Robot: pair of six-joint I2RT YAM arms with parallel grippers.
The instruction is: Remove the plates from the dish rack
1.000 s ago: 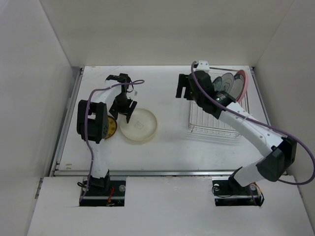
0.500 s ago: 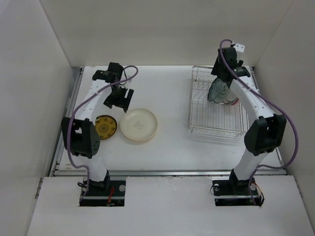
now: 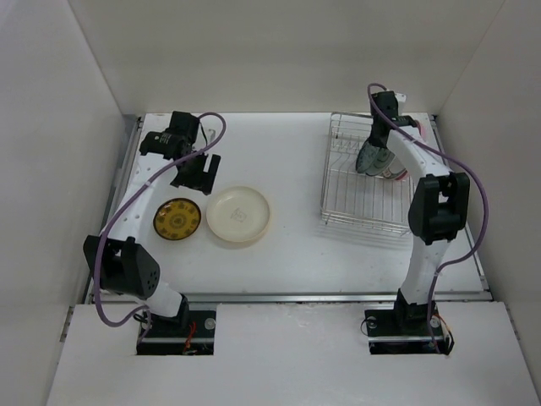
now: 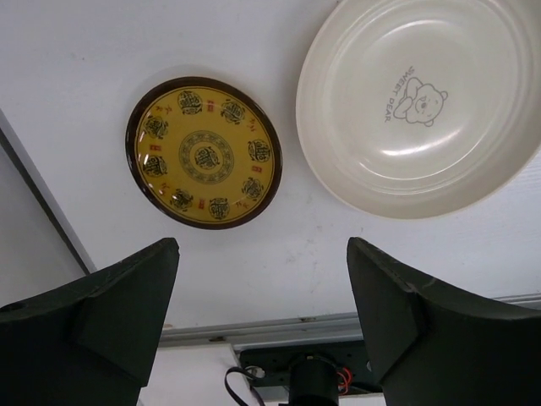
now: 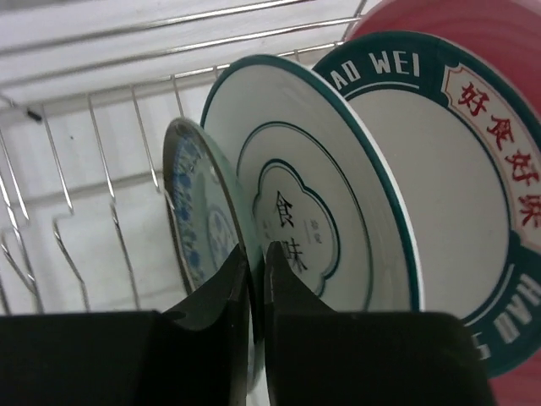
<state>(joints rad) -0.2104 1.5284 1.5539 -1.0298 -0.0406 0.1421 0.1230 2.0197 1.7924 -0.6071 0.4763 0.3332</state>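
Bright, even white light is falling from above, washing the table (image 3: 296, 245) pale and leaving only faint shadows under my arms. Soft glare is sitting on the cream plate (image 4: 423, 101). My left gripper (image 4: 262, 245) is looming dark and blurred along the bottom edge. My right gripper (image 5: 255, 249) and the near rim of the teal plate (image 5: 201, 218) are smearing out of focus.

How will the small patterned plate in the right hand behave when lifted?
Probably stiff and glazed-slick: the right hand pinches the small patterned plate by its rim only, so it may pivot or slip. It stands on edge close beside the teal-rimmed plate in the dish rack, so a tilted lift could clink them.
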